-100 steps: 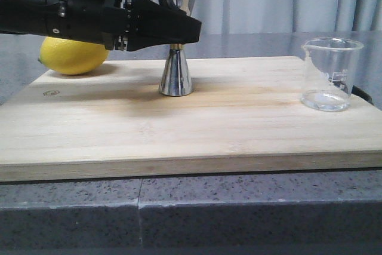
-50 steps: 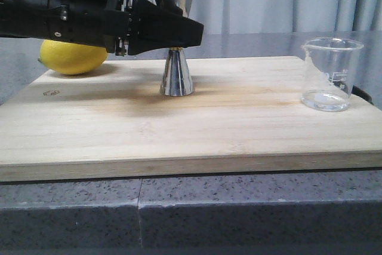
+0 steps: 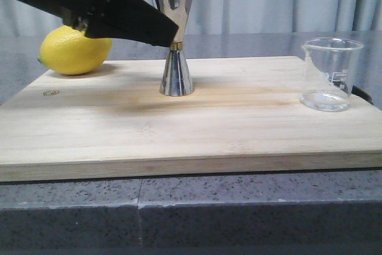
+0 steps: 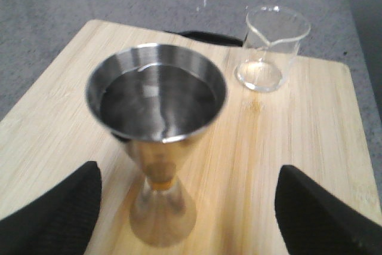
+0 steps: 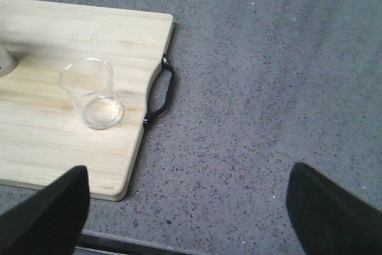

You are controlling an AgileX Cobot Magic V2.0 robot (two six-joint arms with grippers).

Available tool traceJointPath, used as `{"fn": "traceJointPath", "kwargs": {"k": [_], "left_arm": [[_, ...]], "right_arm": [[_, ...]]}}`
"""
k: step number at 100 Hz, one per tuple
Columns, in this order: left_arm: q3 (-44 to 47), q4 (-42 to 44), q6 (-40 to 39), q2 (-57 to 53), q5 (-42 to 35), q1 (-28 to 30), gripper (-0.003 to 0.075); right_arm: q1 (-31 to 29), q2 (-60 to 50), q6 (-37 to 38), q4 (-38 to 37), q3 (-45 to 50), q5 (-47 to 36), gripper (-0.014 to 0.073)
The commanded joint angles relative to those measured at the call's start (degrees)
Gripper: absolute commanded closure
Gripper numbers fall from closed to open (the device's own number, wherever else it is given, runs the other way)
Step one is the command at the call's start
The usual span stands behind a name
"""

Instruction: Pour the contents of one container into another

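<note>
1. the left end effector has tipped down and pulled back; it was level around the jigger before, and now its fingers are spread wide and hold nothing.
2. the jigger stands alone mid board, liquid inside.
3. the beaker sits far right, looking empty.
4. the right end effector is open too.
5. the pour looks done.

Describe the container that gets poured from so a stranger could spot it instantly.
Start at the wooden board on the grey counter and go to its right end, by the black handle. The glass beaker stands there alone. Unlike the tall steel jigger mid-board and the lemon at far left, it is clear, with white marks.
</note>
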Motion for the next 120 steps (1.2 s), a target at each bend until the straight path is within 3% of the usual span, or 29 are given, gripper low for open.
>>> {"fn": "traceJointPath", "kwargs": {"k": [1, 24, 38, 46, 64, 76, 95, 120], "left_arm": [[-1.6, 5.0, -9.7, -7.2, -1.8, -0.4, 0.0162], [-1.6, 27.4, -36.4, -21.2, -6.0, -0.4, 0.0162], [-1.6, 43.2, -57.7, -29.5, -6.1, -0.4, 0.0162], [-1.6, 53.5, -72.2, -34.2, -5.1, -0.4, 0.0162], [-1.6, 71.3, -94.5, -41.2, 0.1, -0.4, 0.0162], [-1.5, 77.6, -102.3, -45.1, 3.6, -0.4, 0.0164], [2.9, 81.4, -109.6, -51.4, 1.6, -0.4, 0.0164], [8.5, 83.1, -110.7, -54.6, -1.6, -0.4, 0.0238]], "right_arm": [[0.0, 0.5, -0.6, -1.5, -1.7, -3.7, 0.0008], [0.0, 0.5, -0.6, -1.5, -1.7, -3.6, 0.0008], [0.0, 0.5, -0.6, -1.5, -1.7, -3.6, 0.0008], [0.0, 0.5, -0.6, -1.5, -1.7, -3.6, 0.0008], [0.0, 0.5, -0.6, -1.5, -1.7, -3.6, 0.0008], [0.0, 0.5, -0.6, -1.5, -1.7, -3.6, 0.0008], [0.0, 0.5, 1.3, -1.5, -1.7, -3.5, 0.0008], [0.0, 0.5, 2.8, -1.5, -1.7, -3.3, 0.0026]]}}
